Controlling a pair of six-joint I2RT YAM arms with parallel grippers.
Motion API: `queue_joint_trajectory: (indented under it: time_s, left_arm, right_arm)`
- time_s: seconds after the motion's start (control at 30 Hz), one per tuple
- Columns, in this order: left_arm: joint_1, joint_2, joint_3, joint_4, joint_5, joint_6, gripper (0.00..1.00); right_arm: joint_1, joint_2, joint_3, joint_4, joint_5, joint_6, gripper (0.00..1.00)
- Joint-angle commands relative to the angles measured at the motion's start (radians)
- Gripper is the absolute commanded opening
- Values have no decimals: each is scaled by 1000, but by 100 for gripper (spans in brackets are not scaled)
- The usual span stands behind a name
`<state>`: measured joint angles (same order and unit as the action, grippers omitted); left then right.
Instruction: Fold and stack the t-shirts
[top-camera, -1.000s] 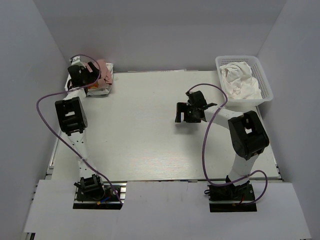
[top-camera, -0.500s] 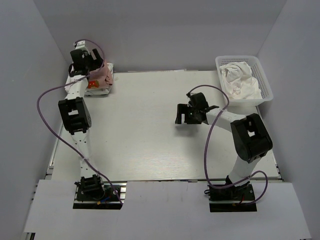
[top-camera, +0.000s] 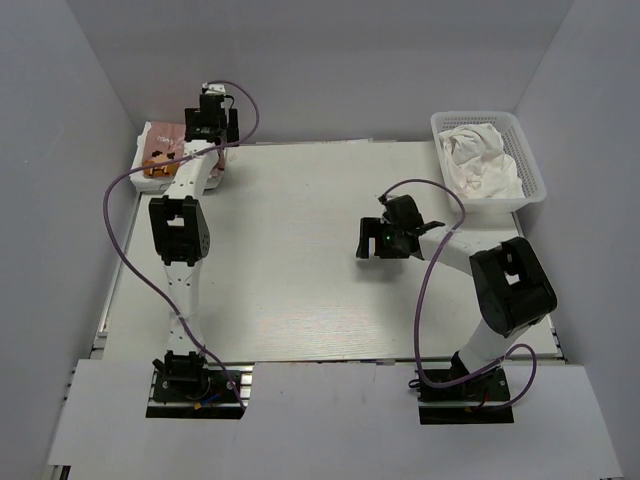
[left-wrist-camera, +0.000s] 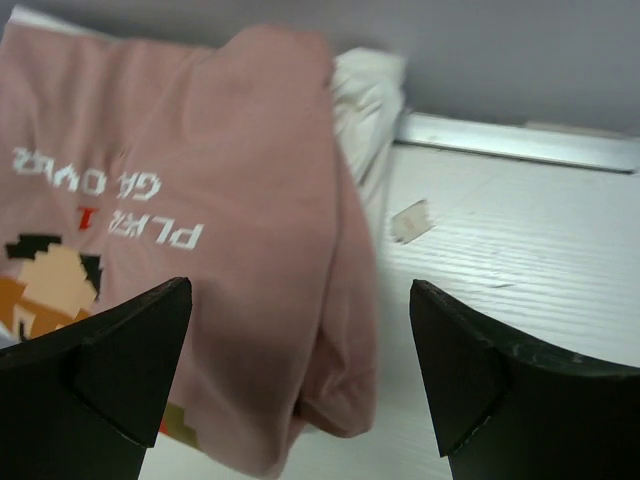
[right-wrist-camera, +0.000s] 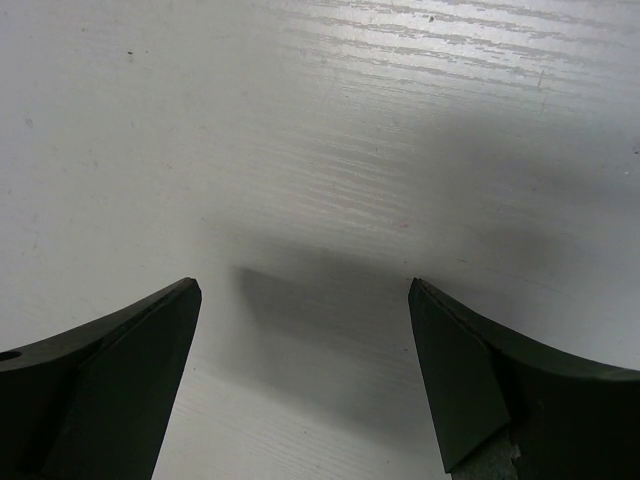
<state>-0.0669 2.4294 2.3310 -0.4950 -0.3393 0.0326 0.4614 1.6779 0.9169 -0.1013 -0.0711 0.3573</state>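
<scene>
A: Grey walls (top-camera: 320, 60) are boxing in a white worktop (top-camera: 290, 280), w/ both arm bases (top-camera: 185, 378) sitting at the near edge. Where's the pink t-shirt (left-wrist-camera: 200, 170) lying?
B: Far left corner, folded, print facing up, w/ a pixel character plus white lettering showing. It's sitting on a white t-shirt (left-wrist-camera: 368, 90) that's peeking out from under its edge.
A: Left end effector (left-wrist-camera: 300, 290)?
B: Hovering over the right side of that pile, fingers (left-wrist-camera: 110, 360) spread wide, gripping nothing. Wrist cam's showing pink cloth under the gap btwn the tips; can't tell if anything's touching.
A: Anything else by it?
B: A small pale scrap (left-wrist-camera: 410, 220) is lying on the worktop just beside the pile, near the metal rail (left-wrist-camera: 520, 140) running along the far edge.
A: Right end effector (right-wrist-camera: 300, 285)?
B: Hanging over bare worktop, right of centre, well apart from any cloth. Its fingers are also standing wide apart w/ nothing btwn them, just a shadow (right-wrist-camera: 300, 330) falling on the surface.
A: Other shirts?
B: Crumpled white t-shirts (top-camera: 480, 160) are lying unfolded in a white basket (top-camera: 495, 204) in the far right corner; can't count them.
A: Cables?
B: Purple cables (top-camera: 118, 200) are looping off both arms.
</scene>
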Motion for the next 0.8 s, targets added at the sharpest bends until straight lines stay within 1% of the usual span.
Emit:
queue_joint_trajectory:
  time_s: [0.0, 0.07, 0.17, 0.33, 0.5, 0.7, 0.77]
  left_arm:
    - [3, -7, 19, -41, -171, 32, 100]
    - [-8, -20, -16, -19, -182, 32, 100]
    - [-17, -21, -16, -10, -182, 59, 100]
    - [-17, 2, -16, -66, -162, 82, 100]
    - [-17, 2, -39, -79, -130, 82, 100]
    - [-17, 2, -59, -65, -220, 102, 100]
    - [-17, 2, -48, -65, -242, 115, 95]
  right_arm:
    - [3, -34, -12, 20, 31, -18, 90]
    - [0, -27, -10, 18, 31, -20, 90]
    - [0, -12, -6, 20, 34, -23, 90]
    - [3, 0, -7, 26, 37, -23, 90]
    - [0, 12, -4, 26, 36, -30, 90]
    - [0, 17, -4, 26, 42, -34, 90]
    - [-1, 25, -3, 20, 56, -34, 90]
